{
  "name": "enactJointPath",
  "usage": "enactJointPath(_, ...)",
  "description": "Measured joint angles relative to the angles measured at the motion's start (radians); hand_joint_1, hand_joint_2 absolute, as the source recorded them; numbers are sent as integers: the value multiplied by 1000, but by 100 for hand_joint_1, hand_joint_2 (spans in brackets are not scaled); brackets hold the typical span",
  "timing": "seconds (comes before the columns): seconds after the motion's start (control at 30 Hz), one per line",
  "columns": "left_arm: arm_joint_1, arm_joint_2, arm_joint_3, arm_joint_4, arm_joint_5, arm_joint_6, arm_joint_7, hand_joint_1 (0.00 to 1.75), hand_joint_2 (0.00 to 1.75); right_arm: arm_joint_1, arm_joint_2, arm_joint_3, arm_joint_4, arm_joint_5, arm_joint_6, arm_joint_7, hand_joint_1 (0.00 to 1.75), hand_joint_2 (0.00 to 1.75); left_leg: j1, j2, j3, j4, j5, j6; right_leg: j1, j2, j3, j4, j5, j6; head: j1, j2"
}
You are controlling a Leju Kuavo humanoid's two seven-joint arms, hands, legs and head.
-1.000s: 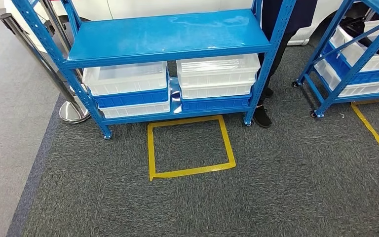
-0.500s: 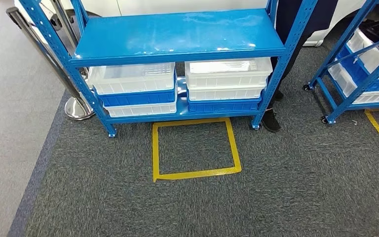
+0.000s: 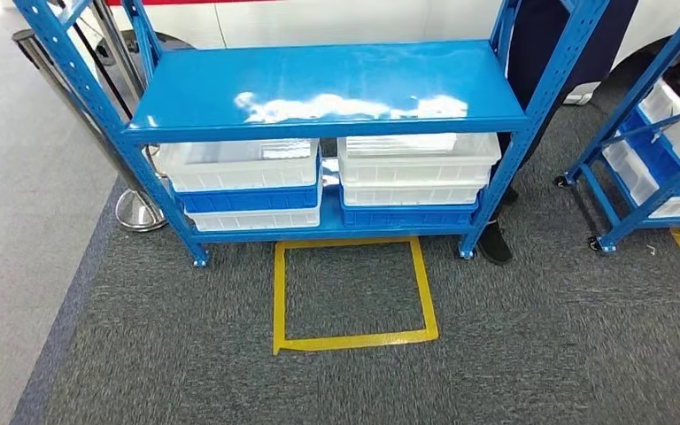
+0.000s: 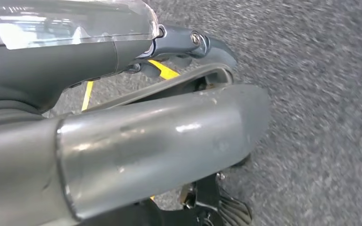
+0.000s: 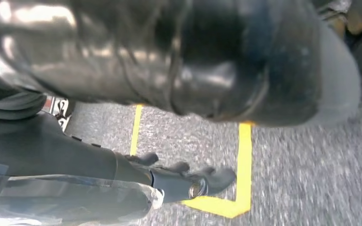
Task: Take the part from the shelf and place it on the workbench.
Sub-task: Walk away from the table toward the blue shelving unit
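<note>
A blue metal shelf stands straight ahead in the head view, its upper board bare and shiny. Under that board sit two stacks of white bins and blue bins; what lies inside them I cannot make out. My left hand hangs over the grey carpet with its fingers stretched out and nothing in them. My right hand also hangs above the carpet, fingers apart and holding nothing, just over a corner of yellow tape.
A yellow tape square marks the carpet in front of the shelf. A person's dark shoe stands by the shelf's right leg. A second blue shelf with bins is at the right, a steel post base at the left.
The whole picture has shifted: the shelf and the yellow square now sit lower and a little larger, so the camera has moved nearer. Nothing on the shelf has moved.
</note>
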Motion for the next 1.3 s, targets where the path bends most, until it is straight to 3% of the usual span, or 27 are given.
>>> enactJointPath(0.03,-2,0,1,0,-1,-1,-1,0,0,0,0,-1,0,1,0,0,0,0,1,2,-17,38,12,-4,-1,-1,10,-5,-6,-7,0,0)
enactJointPath(0.1,-4,1,2,0,-1,-1,-1,0,0,0,0,-4,-1,2,0,0,0,0,5,7,-89,155,14,-14,-3,-4,34,-17,-19,-16,0,0)
enactJointPath(0.17,-3,2,4,-1,-2,-1,-2,0,0,0,1,-5,-1,2,-1,2,0,0,7,11,-173,259,-39,-23,-2,-4,57,-22,-37,-20,0,0)
enactJointPath(0.23,-1,-6,5,-1,-9,-2,-17,0,0,1,1,-6,-1,2,-10,16,0,0,8,13,-227,282,-86,-25,-2,-2,83,-24,-58,-19,0,0)
enactJointPath(0.27,0,-19,5,-3,-14,4,-32,0,0,0,2,-7,-1,2,-16,28,0,0,7,14,-236,256,-78,-22,-2,-2,99,-24,-70,-18,0,0)
enactJointPath(0.3,-1,-38,5,-6,-20,16,-47,0,0,0,2,-8,-1,2,-23,39,0,0,6,14,-234,206,-42,-16,-1,-2,114,-24,-81,-15,0,0)
enactJointPath(0.37,-3,-79,4,-17,-24,48,-68,0,0,0,3,-11,-1,2,-29,52,0,0,-1,17,-222,96,68,2,0,-3,138,-26,-102,-8,0,0)
enactJointPath(0.43,-6,-110,3,-25,-25,63,-74,0,0,-5,4,-13,-1,3,-27,54,0,0,-9,18,-213,46,122,16,1,-1,157,-27,-118,4,-1,0)
enactJointPath(0.53,-11,-136,1,-29,-26,55,-73,0,0,-12,5,-13,-1,5,-18,49,0,0,-8,15,-180,23,117,32,4,-1,174,-10,-112,23,-2,0)
enactJointPath(0.57,-13,-140,0,-30,-26,51,-72,0,0,-13,5,-13,-1,5,-16,46,0,0,-5,15,-164,13,116,37,4,-1,160,19,-111,26,-2,0)
enactJointPath(0.63,-16,-140,-2,-32,-26,47,-71,0,0,-16,4,-13,-1,5,-15,41,0,0,-3,15,-142,0,111,48,4,0,95,123,-137,30,-1,0)
enactJointPath(0.7,-18,-138,-2,-34,-24,45,-70,0,0,-16,4,-14,-1,7,-15,38,0,0,-4,14,-127,-3,96,54,4,0,10,223,-198,34,-2,0)
enactJointPath(0.73,-18,-137,-2,-35,-22,45,-69,0,0,-15,4,-14,-1,8,-15,37,0,0,-4,12,-116,-3,87,54,4,0,-17,240,-219,35,-2,0)
enactJointPath(0.77,-17,-137,-2,-36,-21,45,-68,0,0,-13,4,-14,-1,10,-14,37,0,0,-4,9,-103,-3,76,53,4,0,-32,228,-220,36,-2,0)
enactJointPath(0.8,-16,-136,-2,-36,-19,44,-67,0,0,-11,4,-14,-1,11,-14,37,0,0,-4,6,-87,-2,64,50,4,0,-33,189,-194,36,-1,0)
enactJointPath(0.87,-15,-137,-2,-36,-17,44,-66,0,0,-6,2,-14,-1,13,-14,37,0,0,-5,3,-59,2,38,42,7,0,-24,75,-83,28,-1,0)
enactJointPath(0.93,-17,-137,-2,-36,-16,44,-66,0,0,-5,1,-14,-1,15,-14,37,0,0,-9,1,-44,6,12,30,11,1,-18,11,-7,16,-2,0)
enactJointPath(1.03,-21,-136,-2,-37,-14,44,-64,0,0,-9,1,-14,-1,17,-13,37,0,0,-11,1,-32,26,7,14,9,2,1,-1,-3,-1,-2,0)
enactJointPath(1.07,-23,-135,-2,-37,-12,44,-64,0,0,-9,1,-14,-1,18,-12,37,0,0,-10,3,-44,54,8,10,7,1,11,-7,-6,-7,-2,0)
enactJointPath(1.13,-25,-134,-2,-37,-4,44,-63,0,0,-9,1,-14,-1,20,-10,36,0,0,-5,8,-101,151,-15,-1,3,-1,28,-15,-13,-15,-3,0)
enactJointPath(1.2,-25,-132,-2,-37,2,45,-63,0,0,-10,1,-14,-1,21,-9,36,0,0,2,12,-179,257,-72,-13,2,-2,41,-17,-25,-17,-3,0)
enactJointPath(1.23,-24,-130,-2,-37,4,46,-62,0,0,-10,1,-15,-1,22,-9,36,0,0,4,13,-208,282,-91,-17,2,-1,50,-17,-33,-17,-3,0)
enactJointPath(1.27,-24,-129,-2,-37,4,48,-62,0,0,-10,1,-15,-1,22,-9,36,0,0,6,14,-221,274,-85,-18,2,0,60,-17,-41,-17,-3,0)
enactJointPath(1.3,-23,-129,-2,-37,4,50,-62,0,0,-10,1,-15,-1,22,-9,35,0,0,8,14,-219,234,-51,-18,1,0,72,-18,-49,-15,-3,0)
